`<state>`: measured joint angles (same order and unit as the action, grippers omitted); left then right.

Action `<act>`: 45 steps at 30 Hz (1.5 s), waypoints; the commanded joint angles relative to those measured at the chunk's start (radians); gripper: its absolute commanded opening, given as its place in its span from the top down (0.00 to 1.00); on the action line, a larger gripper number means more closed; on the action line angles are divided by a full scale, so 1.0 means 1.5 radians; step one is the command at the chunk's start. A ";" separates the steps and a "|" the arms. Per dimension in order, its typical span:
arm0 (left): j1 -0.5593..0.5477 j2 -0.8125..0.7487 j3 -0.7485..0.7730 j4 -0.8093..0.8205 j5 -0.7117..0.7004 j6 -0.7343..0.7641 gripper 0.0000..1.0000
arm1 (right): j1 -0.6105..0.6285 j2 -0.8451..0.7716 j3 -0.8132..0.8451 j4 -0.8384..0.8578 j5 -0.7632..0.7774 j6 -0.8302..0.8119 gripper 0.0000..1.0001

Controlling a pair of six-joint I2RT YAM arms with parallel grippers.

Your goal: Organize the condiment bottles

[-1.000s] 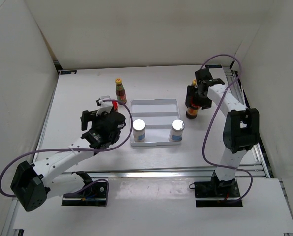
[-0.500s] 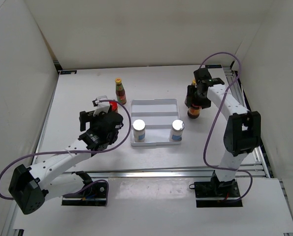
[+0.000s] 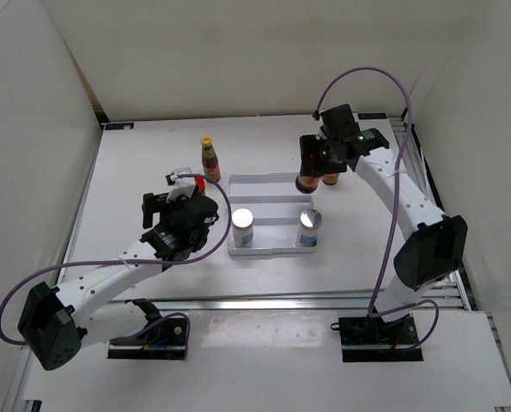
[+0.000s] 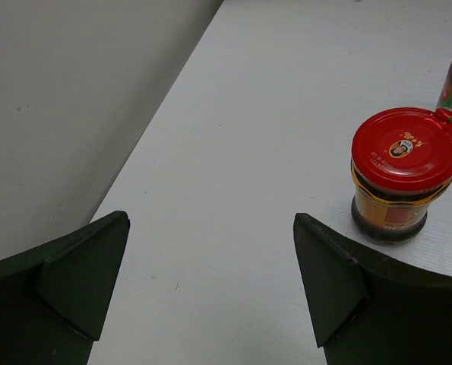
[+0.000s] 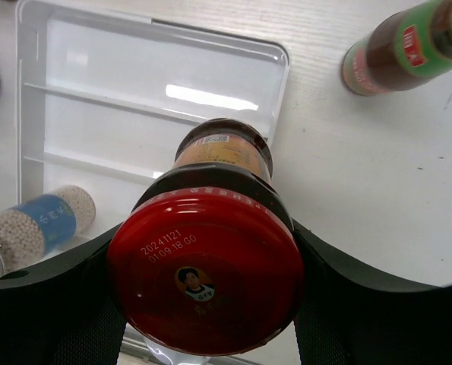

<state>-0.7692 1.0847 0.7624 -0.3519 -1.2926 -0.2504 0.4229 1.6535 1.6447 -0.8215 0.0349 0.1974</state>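
While the right gripper (image 3: 310,166) clamps a red-lidded jar (image 5: 204,283) over the far right corner of the white tray (image 3: 268,180), the left gripper (image 4: 209,255) (jaws spread wide, holding nothing) hangs above the table (image 3: 152,154) near the second red-lidded jar (image 4: 405,171). In the tray's near compartment stand two shakers: one at the left (image 3: 242,227), one at the right (image 3: 307,227).

The lid of the red-lidded jar (image 5: 207,258) in the right wrist view carries a pale stamped code, 20241121 over 01:09:18 G0 (the last characters are faint), above a small round portrait emblem. Its paper label is too small to read. The second red-lidded jar (image 4: 405,171), in the left wrist view, shows a gold emblem with illegible characters. The slim bottle (image 5: 400,47) bears a red patch with unreadable white characters.
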 commanded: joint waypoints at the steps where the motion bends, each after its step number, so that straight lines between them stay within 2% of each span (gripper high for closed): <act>1: 0.002 -0.011 0.025 -0.007 0.012 -0.008 0.00 | 0.014 0.008 0.001 0.029 -0.046 -0.015 1.00; 8: 0.002 -0.011 0.025 -0.007 0.012 -0.008 0.00 | 0.020 0.062 -0.026 0.035 -0.125 -0.039 1.00; 14: 0.002 -0.005 0.025 -0.007 0.012 -0.008 0.00 | 0.020 0.098 -0.026 0.023 -0.140 -0.047 1.00; 29: 0.002 0.001 0.025 -0.007 0.012 -0.008 0.00 | 0.020 0.145 -0.007 -0.018 -0.039 -0.047 1.00; 30: 0.002 0.001 0.025 -0.007 0.012 -0.008 0.00 | 0.020 0.155 -0.007 -0.026 -0.032 -0.047 0.97; 33: 0.002 0.001 0.025 -0.007 0.012 -0.008 0.00 | 0.020 0.171 0.009 -0.026 -0.031 -0.047 0.80; 34: 0.002 0.001 0.025 -0.007 0.012 -0.008 0.00 | 0.020 0.171 0.009 -0.026 -0.031 -0.047 0.64; 37: 0.002 -0.005 0.025 -0.007 0.012 -0.008 0.00 | 0.020 0.143 0.000 -0.015 -0.018 -0.032 0.38; 38: 0.002 -0.005 0.025 -0.007 0.012 -0.008 0.00 | 0.020 0.131 -0.006 -0.007 -0.012 -0.032 0.14; 39: 0.002 -0.011 0.025 -0.007 0.012 -0.008 0.00 | 0.020 0.108 -0.012 0.001 -0.012 -0.032 0.01; 45: 0.002 -0.017 0.025 -0.007 0.018 -0.002 0.00 | 0.020 0.042 0.027 0.011 0.004 -0.023 0.00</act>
<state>-0.7692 1.0885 0.7628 -0.3519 -1.2716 -0.2520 0.4538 1.8191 1.6169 -0.8364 0.0158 0.1493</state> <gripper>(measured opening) 0.998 0.995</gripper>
